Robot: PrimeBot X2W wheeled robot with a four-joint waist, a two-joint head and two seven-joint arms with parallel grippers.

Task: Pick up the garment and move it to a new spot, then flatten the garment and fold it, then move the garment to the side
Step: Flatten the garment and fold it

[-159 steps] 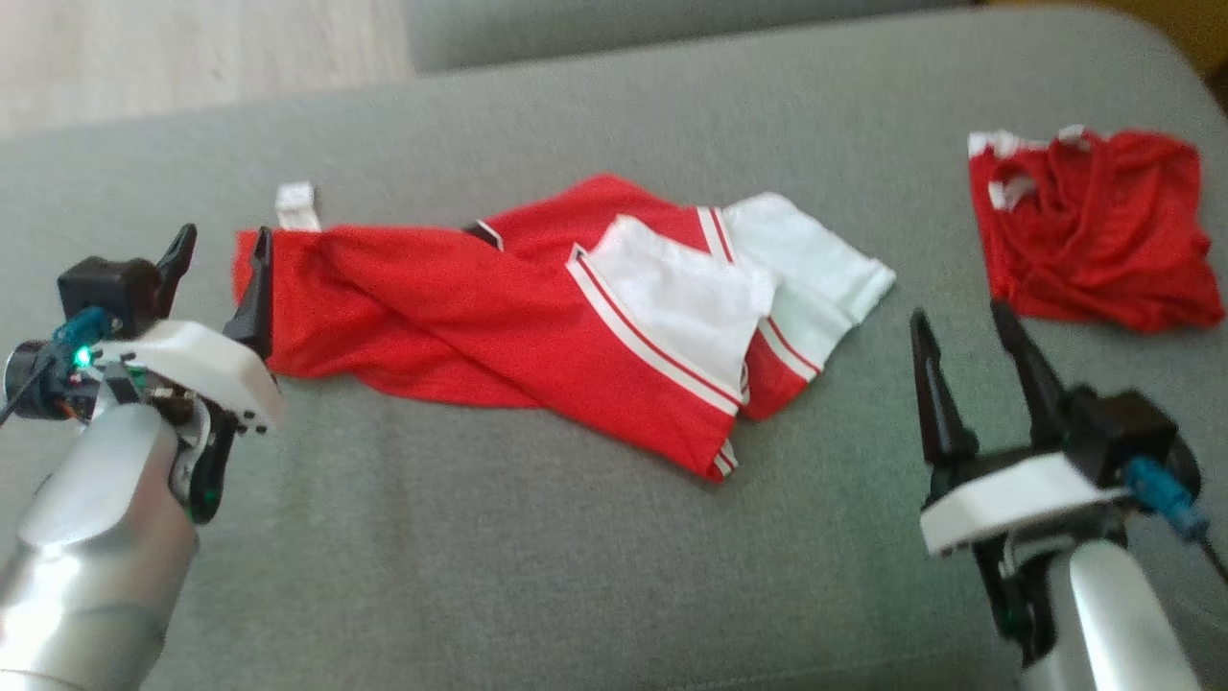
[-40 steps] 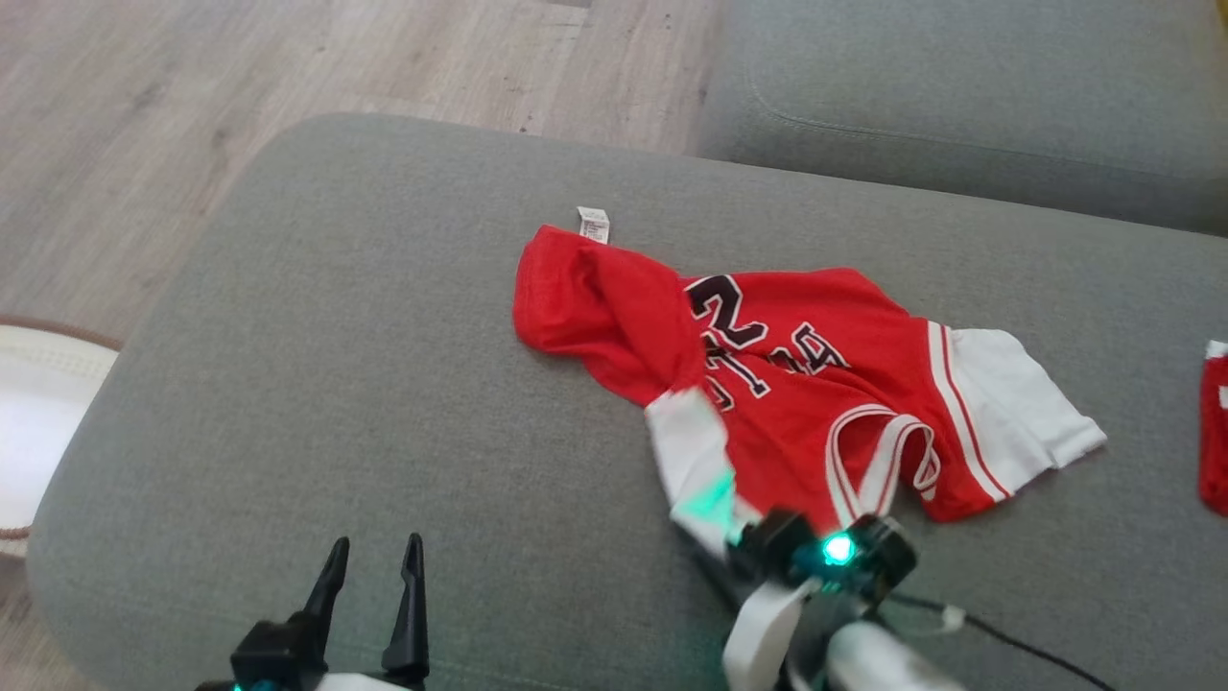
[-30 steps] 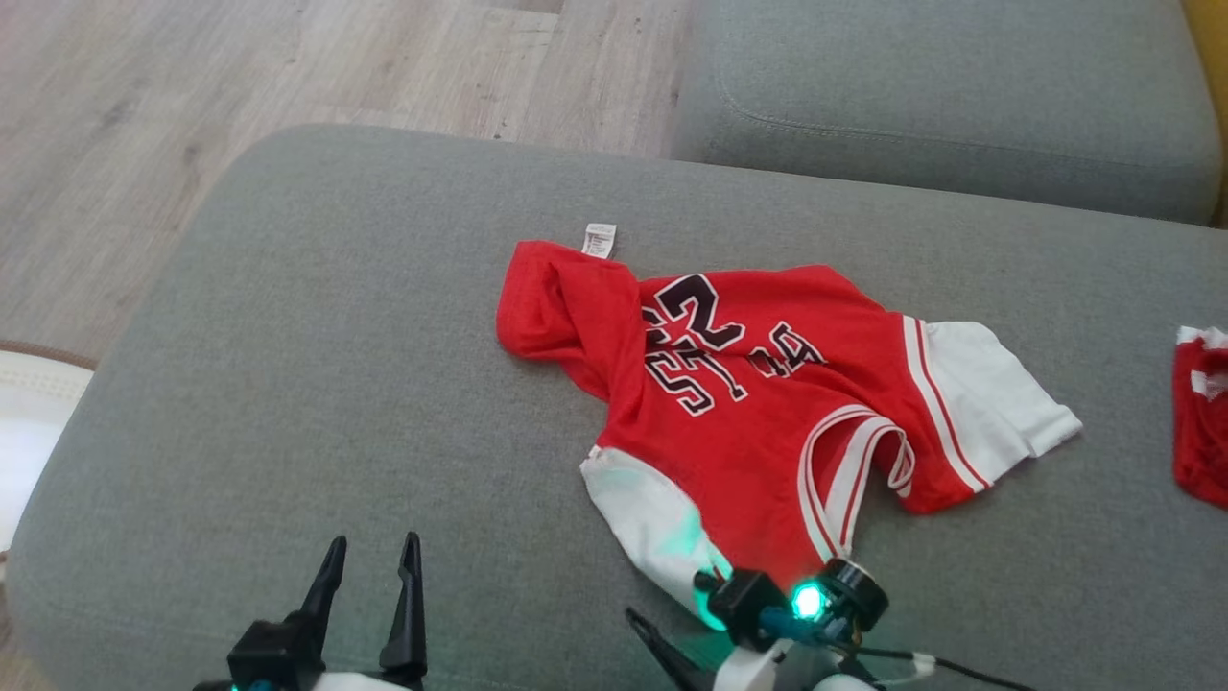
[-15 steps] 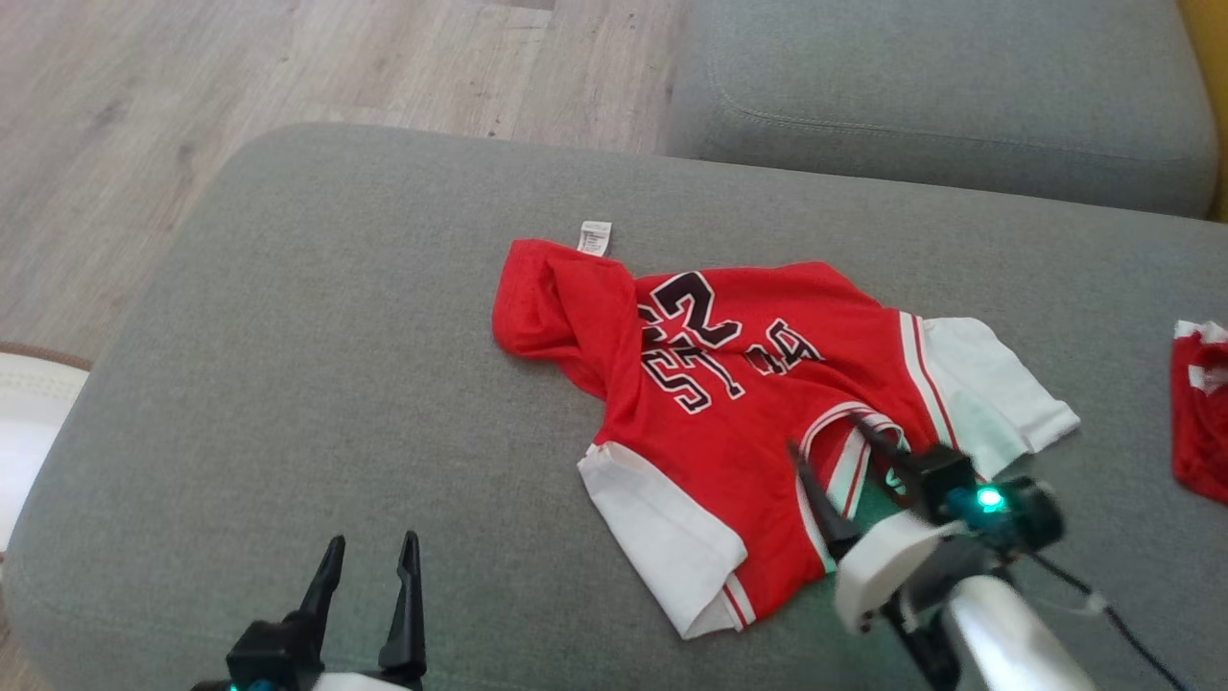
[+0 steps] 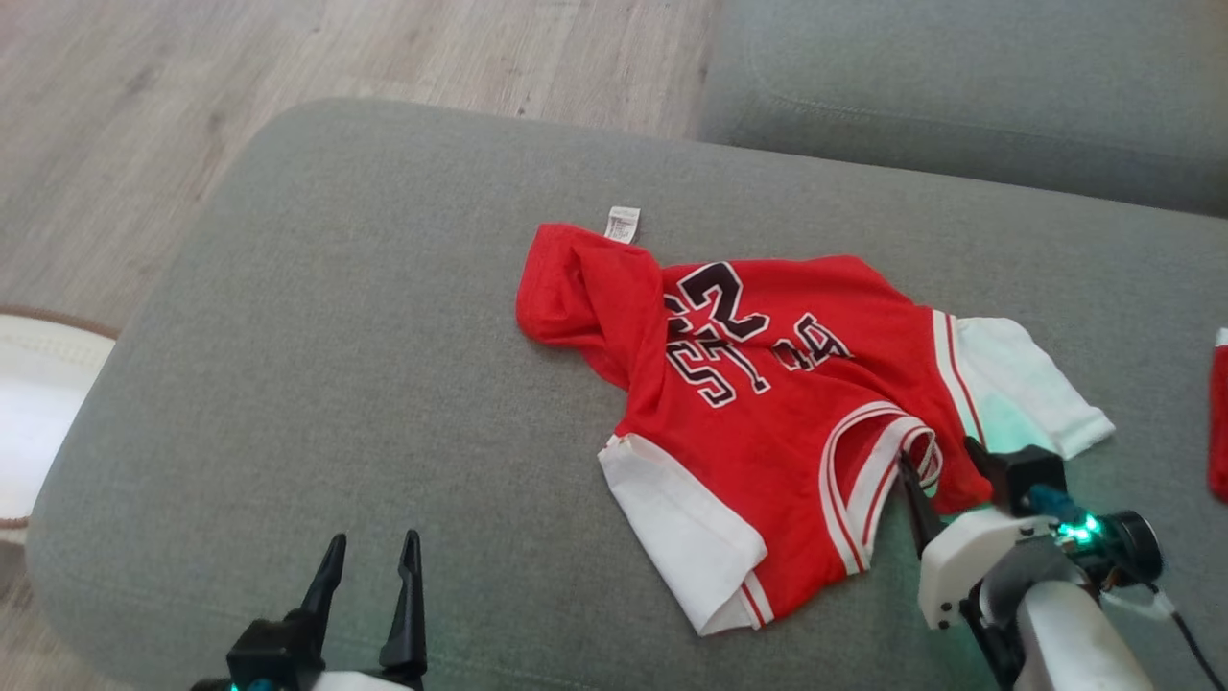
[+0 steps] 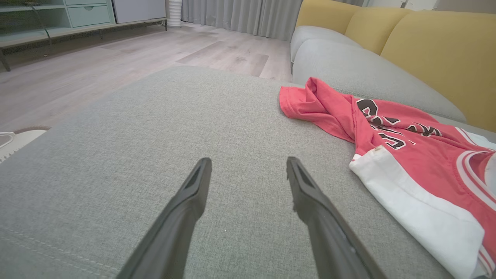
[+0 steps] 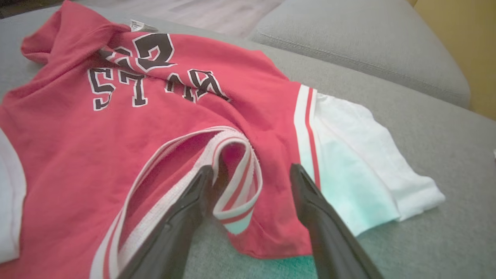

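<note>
The garment point(image 5: 767, 403), a red jersey with white sleeves and black lettering, lies crumpled on the grey sofa cushion point(image 5: 336, 336), its hem end bunched up at the far left. My right gripper point(image 5: 940, 459) is open at the jersey's near right edge. In the right wrist view its fingers point(image 7: 252, 170) straddle the folded striped neckline point(image 7: 236, 182) without closing on it. My left gripper point(image 5: 374, 542) stands open over bare cushion at the lower left, well to the left of the jersey point(image 6: 387, 128), with nothing between its fingers point(image 6: 248, 162).
Red shorts point(image 5: 1218, 422) peek in at the right edge of the cushion. A second grey cushion point(image 5: 959, 86) lies beyond, with yellow backrests point(image 6: 426, 46) behind it. Wooden floor point(image 5: 144, 96) and a white basket edge point(image 5: 38, 384) lie to the left.
My right gripper opened, left the near white sleeve and moved right to the striped neckline. The sleeve now lies flat on the cushion. The left gripper has moved; the head view shifted slightly.
</note>
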